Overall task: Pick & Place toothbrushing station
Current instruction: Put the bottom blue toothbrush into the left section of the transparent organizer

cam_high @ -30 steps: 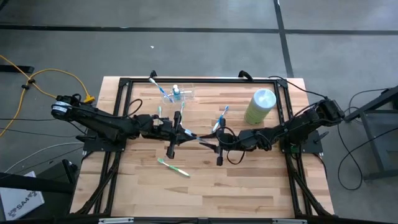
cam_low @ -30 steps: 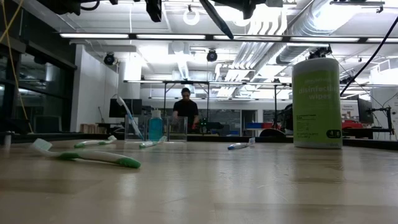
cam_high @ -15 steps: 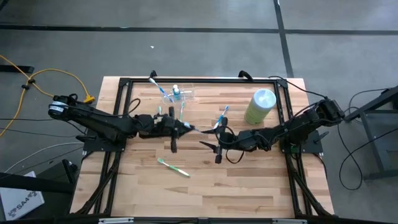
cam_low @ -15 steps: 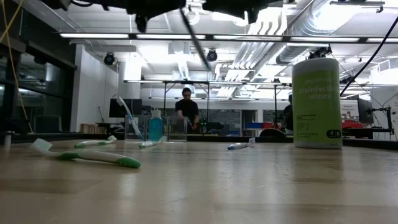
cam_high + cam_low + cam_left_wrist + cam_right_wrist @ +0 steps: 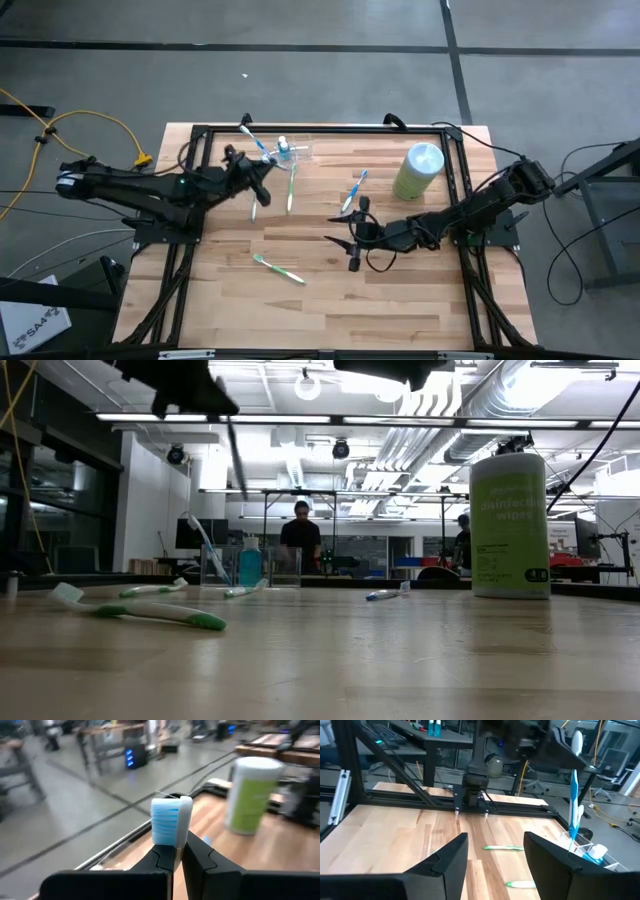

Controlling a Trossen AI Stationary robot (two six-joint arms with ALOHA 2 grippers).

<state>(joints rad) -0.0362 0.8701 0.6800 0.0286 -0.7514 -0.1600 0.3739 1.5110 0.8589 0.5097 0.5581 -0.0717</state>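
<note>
The clear holder (image 5: 298, 152) stands near the table's far edge and also shows in the low view (image 5: 285, 565). A blue toothbrush (image 5: 256, 142) leans in it, next to a small blue tube (image 5: 283, 147). My left gripper (image 5: 254, 190) hangs just left of the holder, on its near side, well above the table. It is shut on a toothbrush with blue bristles (image 5: 170, 822). My right gripper (image 5: 348, 250) is open and empty over the table's middle, its fingers partly spread. The held toothbrush's handle shows in the low view. My left gripper pinches the toothbrush just below its head (image 5: 176, 852) between its two fingertips. The head (image 5: 170, 820) sticks out past the fingertips, and the handle hangs down below the fingers. The toothbrush is lifted clear of the table.
A green toothbrush (image 5: 291, 186) lies just on the near side of the holder, another green one (image 5: 278, 268) lies toward the near edge, and a blue one (image 5: 355, 190) lies mid-table. A light green canister (image 5: 418, 170) stands at the far right. A person stands in the room beyond (image 5: 301, 535).
My left gripper has carried the toothbrush from the table's middle toward the left and far edges, ending beside the holder, and it has turned on the way. The toothbrush stays clear of the table.
</note>
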